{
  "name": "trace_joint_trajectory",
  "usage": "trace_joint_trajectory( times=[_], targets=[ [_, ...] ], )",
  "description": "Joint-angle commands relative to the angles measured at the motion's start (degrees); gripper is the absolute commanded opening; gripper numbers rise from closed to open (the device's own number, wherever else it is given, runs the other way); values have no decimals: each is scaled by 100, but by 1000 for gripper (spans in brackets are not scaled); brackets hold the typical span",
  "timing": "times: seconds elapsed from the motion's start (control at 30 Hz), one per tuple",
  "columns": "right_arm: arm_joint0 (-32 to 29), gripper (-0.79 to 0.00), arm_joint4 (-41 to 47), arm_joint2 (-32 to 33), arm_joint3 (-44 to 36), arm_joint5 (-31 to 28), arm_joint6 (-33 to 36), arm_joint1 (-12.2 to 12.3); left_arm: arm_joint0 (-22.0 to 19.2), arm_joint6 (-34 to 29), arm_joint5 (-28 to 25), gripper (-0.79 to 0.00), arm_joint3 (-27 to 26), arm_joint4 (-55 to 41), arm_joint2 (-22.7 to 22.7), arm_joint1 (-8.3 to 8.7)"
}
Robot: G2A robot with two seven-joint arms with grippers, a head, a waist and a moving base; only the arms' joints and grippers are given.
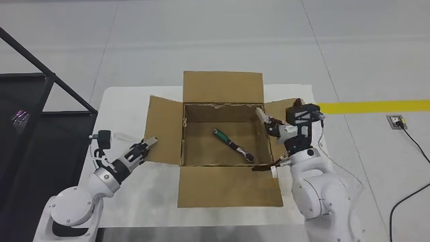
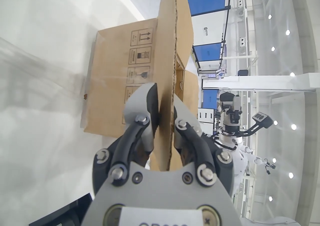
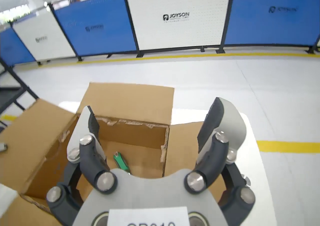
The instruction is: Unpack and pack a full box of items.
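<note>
Steady the box (image 2: 112,66) by the left flap (image 2: 175,36) pinched in the left gripper (image 2: 163,101), then lower the wide-spread right gripper (image 3: 152,109) squarely over the green-handled tool (image 1: 232,143) inside.

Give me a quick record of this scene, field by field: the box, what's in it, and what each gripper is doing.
box: open, flaps spread, on white table
contents: one green-handled tool lying on the box floor
left gripper: shut on edge of the left flap
right gripper: open, holding nothing, over the box's right edge
</note>
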Motion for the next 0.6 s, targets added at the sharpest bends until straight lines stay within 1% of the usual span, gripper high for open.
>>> trace_joint_trajectory(
  times=[0.0, 0.07, 0.2, 0.43, 0.57],
  targets=[
    [174, 0, -506, -256, 124, -39, 354, -5, 1, 5, 3, -785, 4, -24, -20, 10],
    [389, 0, -817, -512, 296, -107, 701, -19, 7, 2, 0, -785, 13, -46, -45, 21],
    [777, 0, -1176, -844, 577, 16, 1219, -69, 28, -24, -31, -785, 40, -64, -92, 45],
    [777, 0, -1176, -844, 577, 16, 1219, -69, 69, -59, -119, -785, 145, -118, -119, 80],
    [723, 0, -1278, -897, 681, -86, 1152, -63, 56, -71, -150, -785, 180, -130, -70, 95]
  ],
)
